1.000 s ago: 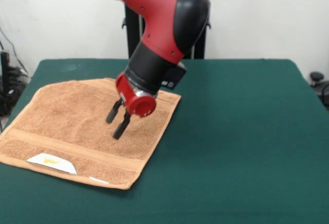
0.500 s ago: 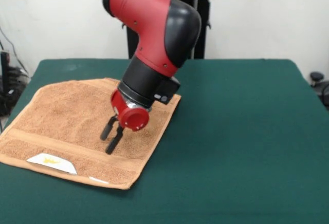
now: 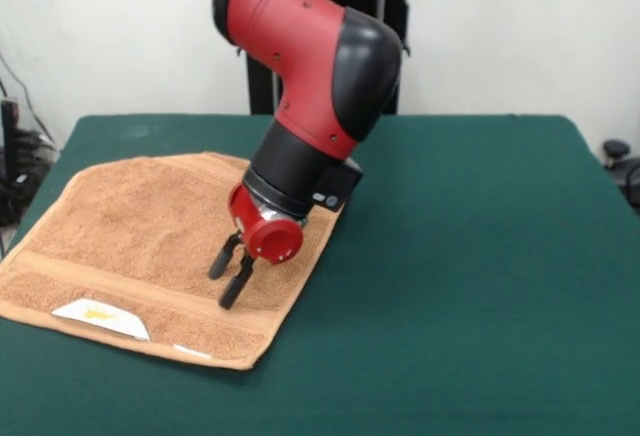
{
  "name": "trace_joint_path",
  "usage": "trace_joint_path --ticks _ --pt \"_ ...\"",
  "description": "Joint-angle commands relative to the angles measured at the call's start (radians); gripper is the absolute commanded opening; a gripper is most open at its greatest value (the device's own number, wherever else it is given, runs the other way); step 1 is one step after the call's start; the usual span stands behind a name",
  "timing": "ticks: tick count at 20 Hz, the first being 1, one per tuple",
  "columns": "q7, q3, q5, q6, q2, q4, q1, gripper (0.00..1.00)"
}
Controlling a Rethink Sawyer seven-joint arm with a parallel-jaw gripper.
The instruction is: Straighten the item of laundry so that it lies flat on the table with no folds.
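Observation:
The light-brown terry towel (image 3: 130, 246) lies spread on the left part of the dark green table (image 3: 470, 256), with woven border bands along its near edge and a white label with a yellow mark (image 3: 100, 318) near the front left. Its left corner reaches the table's left edge. My gripper (image 3: 228, 278) hangs from the red and black arm over the towel's right half, close above the near border band. Its two black fingers (image 3: 236, 284) stand fully open and hold nothing. The arm hides part of the towel's far right corner.
The robot's black pedestal (image 3: 262, 84) stands behind the table's far edge. Dark equipment (image 3: 12, 156) stands off the table's left side, and a dark object (image 3: 622, 161) sits off the right edge.
The gripper went down and left toward the towel's near band, then shifted a little right. The fingers stay fully open. The towel has not moved.

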Motion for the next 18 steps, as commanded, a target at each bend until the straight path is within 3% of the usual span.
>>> trace_joint_path --ticks 1,12,18 --pt "-0.012 0.198 -0.065 0.252 0.031 -0.066 -0.064 1.00" --pt "-0.021 0.176 -0.116 0.567 -0.038 -0.116 -0.062 1.00" --pt "-0.038 0.179 -0.165 0.584 -0.068 -0.118 -0.056 1.00"
